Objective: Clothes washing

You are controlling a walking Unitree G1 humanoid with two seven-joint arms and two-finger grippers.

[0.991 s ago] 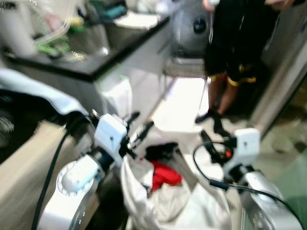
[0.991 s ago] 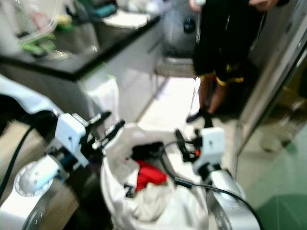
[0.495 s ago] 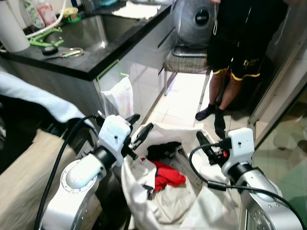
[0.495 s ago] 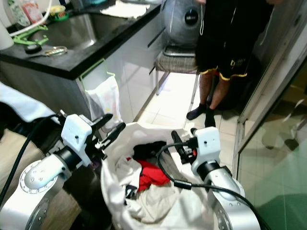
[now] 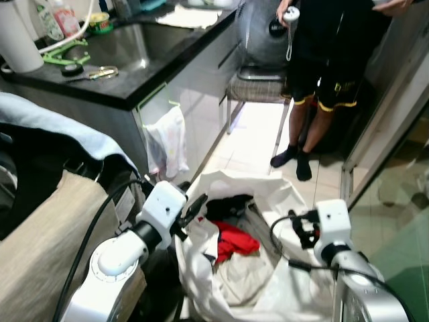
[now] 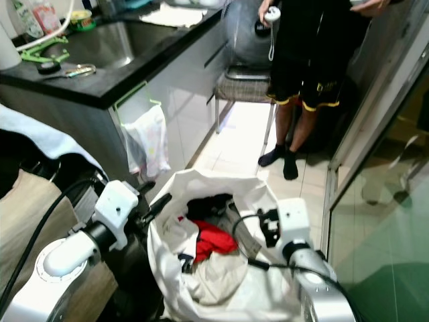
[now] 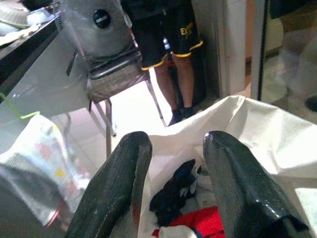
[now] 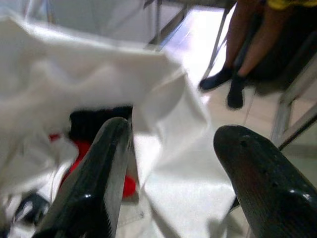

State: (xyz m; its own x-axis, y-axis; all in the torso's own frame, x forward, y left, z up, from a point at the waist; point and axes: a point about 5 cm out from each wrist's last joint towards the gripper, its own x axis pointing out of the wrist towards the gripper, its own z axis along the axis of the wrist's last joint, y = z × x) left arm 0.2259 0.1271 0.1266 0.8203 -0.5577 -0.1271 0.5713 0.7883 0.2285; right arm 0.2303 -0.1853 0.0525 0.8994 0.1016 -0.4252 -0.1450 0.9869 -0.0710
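A white laundry bag (image 5: 281,201) stands open on the floor between my arms. Inside lie a red garment (image 5: 231,240), a black garment (image 5: 228,206) and pale cloth (image 5: 244,285). My left gripper (image 5: 195,206) is at the bag's left rim, open, its fingers (image 7: 129,163) pointing over the clothes with nothing between them. My right gripper (image 5: 295,228) sits at the bag's right side, open and empty, above the white fabric (image 8: 168,163).
A person (image 5: 328,67) stands beyond the bag, beside a chair (image 5: 258,87) carrying a fan (image 5: 265,33). A dark counter with a sink (image 5: 120,57) runs along the left, with a towel (image 5: 167,137) hanging from it. A glass door (image 5: 395,168) is on the right.
Both grippers have dropped lower against the bag's rim. The blur of a second ago has cleared, and the person has shifted their feet and lowered a hand.
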